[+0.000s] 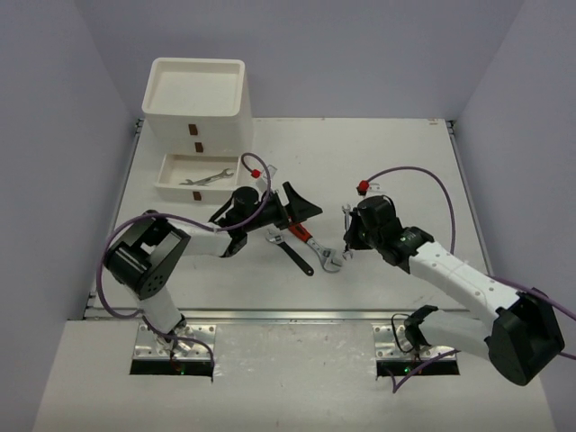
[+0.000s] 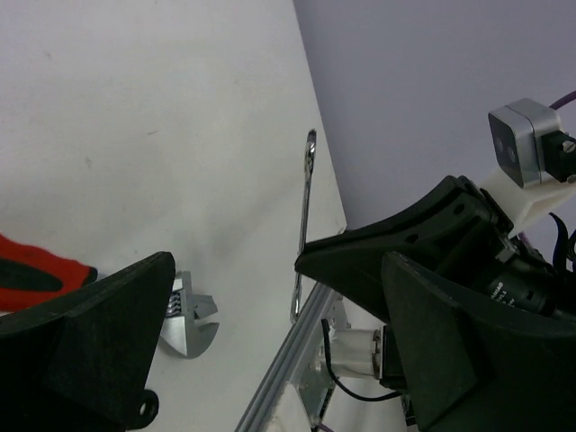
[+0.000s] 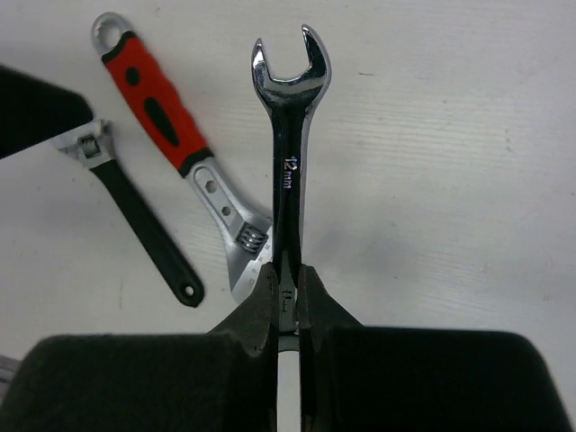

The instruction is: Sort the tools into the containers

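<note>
Adjustable wrenches: two, red wrench (image 1: 315, 245) and black wrench (image 1: 292, 255). Combination wrenches: two discernible, 10 o'clock wrench (image 1: 209, 178) and 3 o'clock wrench (image 3: 288, 135). Drawers (image 1: 171, 171): three. Tray (image 1: 193, 90): one.

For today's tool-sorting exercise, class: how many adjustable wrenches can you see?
2. The red-handled adjustable wrench lies on the table right beside the black-handled adjustable wrench. More may be hidden inside the white box unit.

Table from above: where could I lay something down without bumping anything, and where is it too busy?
The table is bare along its far edge, from the white containers to the right corner, and in the near strip between the two arms. The middle is crowded: left gripper, right gripper holding a silver wrench, red-handled wrench and black-handled wrench.
</note>
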`<state>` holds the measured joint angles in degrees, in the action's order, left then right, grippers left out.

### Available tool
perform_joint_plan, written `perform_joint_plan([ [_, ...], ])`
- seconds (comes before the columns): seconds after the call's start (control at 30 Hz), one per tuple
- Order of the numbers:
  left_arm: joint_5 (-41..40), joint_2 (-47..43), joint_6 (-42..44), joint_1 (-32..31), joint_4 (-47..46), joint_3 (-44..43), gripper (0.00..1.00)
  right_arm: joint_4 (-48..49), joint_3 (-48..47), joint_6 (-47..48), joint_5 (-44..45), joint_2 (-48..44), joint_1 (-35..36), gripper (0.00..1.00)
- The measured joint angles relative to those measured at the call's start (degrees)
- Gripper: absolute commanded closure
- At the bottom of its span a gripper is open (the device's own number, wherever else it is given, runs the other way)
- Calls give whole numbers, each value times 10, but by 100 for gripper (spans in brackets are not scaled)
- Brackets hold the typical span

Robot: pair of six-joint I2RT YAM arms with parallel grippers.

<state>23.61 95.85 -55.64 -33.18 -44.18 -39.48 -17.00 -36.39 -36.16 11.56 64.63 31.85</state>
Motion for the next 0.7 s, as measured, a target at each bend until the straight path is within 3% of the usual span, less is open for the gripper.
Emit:
perform_joint_plan([
  [0.13,10,35,-17,-19,-61,-19,8,-2,-12,33,-29,-14,18,100],
  [0.3,17,63,-22,-49,-104,-64,23,-9,-31,60,-52,-29,30,100],
  [0.43,19,81,-29,-63,-120,-85,45,-12,-43,70,-69,-38,35,100],
  [0.5,19,91,-32,-69,-121,-92,60,-12,-47,73,-73,-38,36,100],
  [0.53,19,96,-32,-72,-122,-95,71,-12,-49,75,-74,-38,36,100],
  [0.57,19,100,-32,-75,-122,-96,91,-13,-50,75,-76,-38,36,100],
  [0.6,19,104,-32,-78,-121,-96,100,-14,-52,76,-77,-38,36,100],
  [0.63,17,106,-30,-81,-119,-97,100,-16,-55,77,-78,-38,37,100],
  [0.67,14,108,-29,-82,-116,-97,100,-19,-58,77,-77,-38,37,90],
  [0.7,11,109,-29,-82,-114,-97,100,-22,-60,77,-75,-38,37,71],
])
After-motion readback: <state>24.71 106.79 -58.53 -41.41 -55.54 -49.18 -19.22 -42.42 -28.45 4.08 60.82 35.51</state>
